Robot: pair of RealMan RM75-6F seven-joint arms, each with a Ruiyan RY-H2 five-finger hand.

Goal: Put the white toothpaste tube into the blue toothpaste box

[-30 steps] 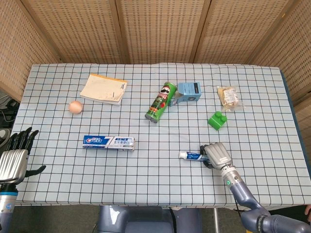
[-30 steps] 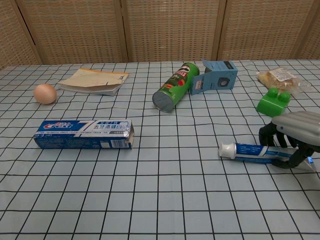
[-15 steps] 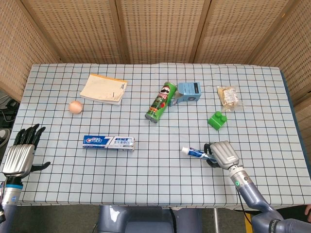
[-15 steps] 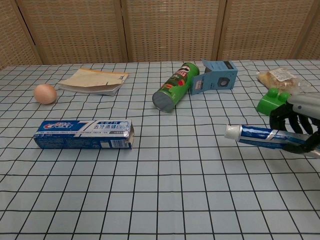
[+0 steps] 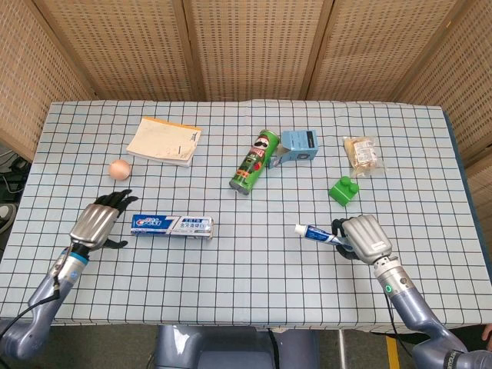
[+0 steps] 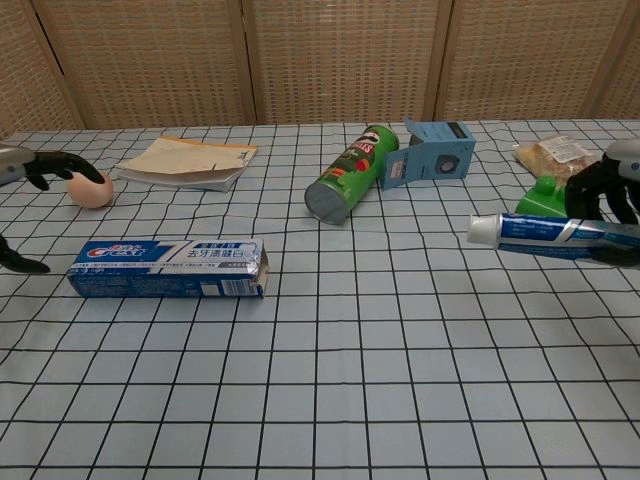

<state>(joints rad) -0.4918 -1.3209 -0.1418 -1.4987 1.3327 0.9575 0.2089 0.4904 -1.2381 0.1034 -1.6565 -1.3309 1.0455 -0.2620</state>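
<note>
Currently the right hand (image 5: 364, 237) grips the white toothpaste tube (image 5: 319, 233) at its tail end, cap pointing toward the robot's left; in the chest view the tube (image 6: 545, 231) is clear of the checked tablecloth (image 5: 254, 269). The blue toothpaste box (image 5: 171, 225) lies flat on the cloth, well apart from the tube, its open flap end facing the tube. The left hand (image 5: 97, 223) hovers just beside the box's closed end, fingers spread and holding nothing. An egg (image 5: 118, 169) sits near that hand, beyond it.
</note>
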